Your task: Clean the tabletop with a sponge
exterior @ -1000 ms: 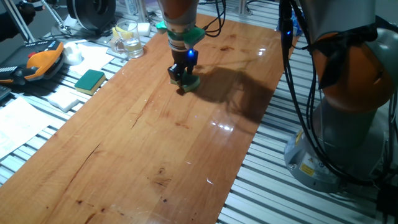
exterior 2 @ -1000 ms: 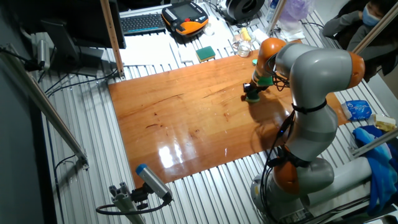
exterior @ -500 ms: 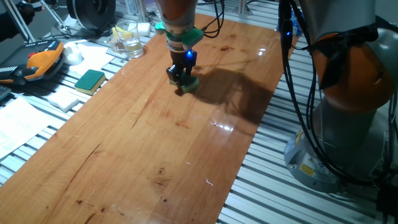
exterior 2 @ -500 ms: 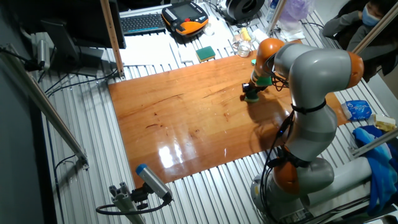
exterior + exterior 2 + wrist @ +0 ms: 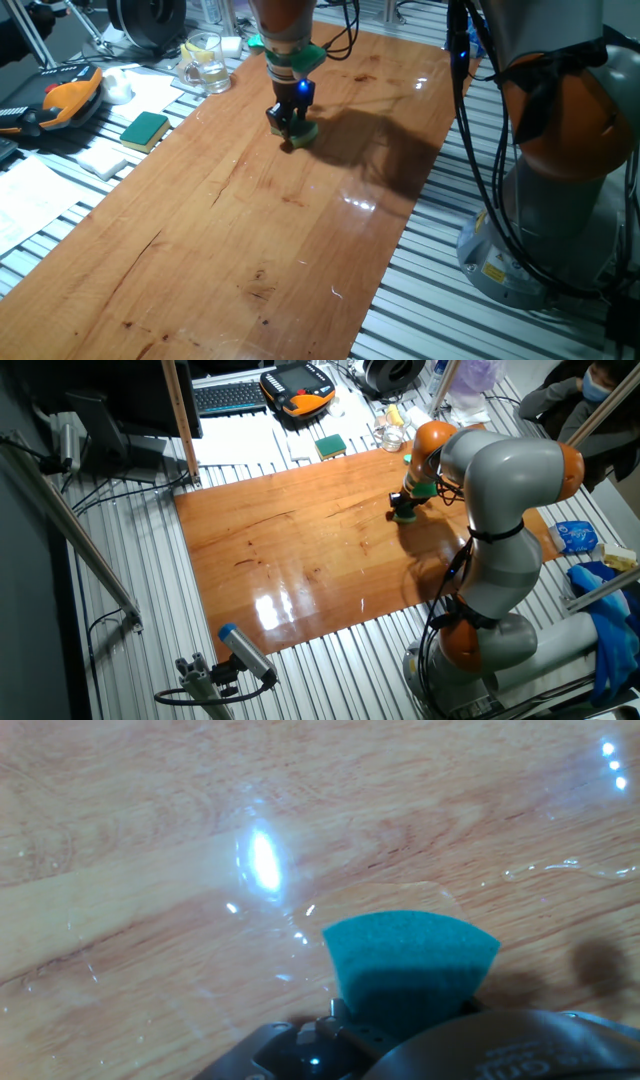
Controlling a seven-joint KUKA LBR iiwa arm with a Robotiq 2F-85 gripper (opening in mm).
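1. Firstly, at the far left of one fixed view, an orange-and-black handheld pendant (image 5: pixel 62 100) lies on the ribbed metal frame (image 5: pixel 420 300), with white sheets of paper (image 5: pixel 30 200) around it.
2. A flat, plainly rectangular green sponge (image 5: pixel 145 128) rests beside a white pad at about 9 o'clock from the gripper, well apart from it and off the board.
3. A clear glass cup (image 5: pixel 205 62) with clear water in it stands just beside the board's far-left edge, at roughly 10 o'clock from the gripper.
4. The tabletop (image 5: pixel 250 220) is a long, glossy reddish-brown wooden board with dark grain streaks and small knots; bright glare spots show on its lacquer.
5. The gripper (image 5: pixel 291 128) points straight down onto the board's far half, a blue light lit on its body below a teal collar.
6. Its fingers are about half open around the sponge (image 5: pixel 303 134), which sits in contact with the wood.
7. In the hand view the sponge (image 5: pixel 410 960) shows as a matte teal, fine-pored block with a curved leading edge, projecting toward 12 o'clock from the dark fingers; a thin wet film with a bright outline lies on the wood around it.
8. At the right, the arm's orange-and-grey base (image 5: pixel 560 180) stands on the frame, with black cables hanging beside it.
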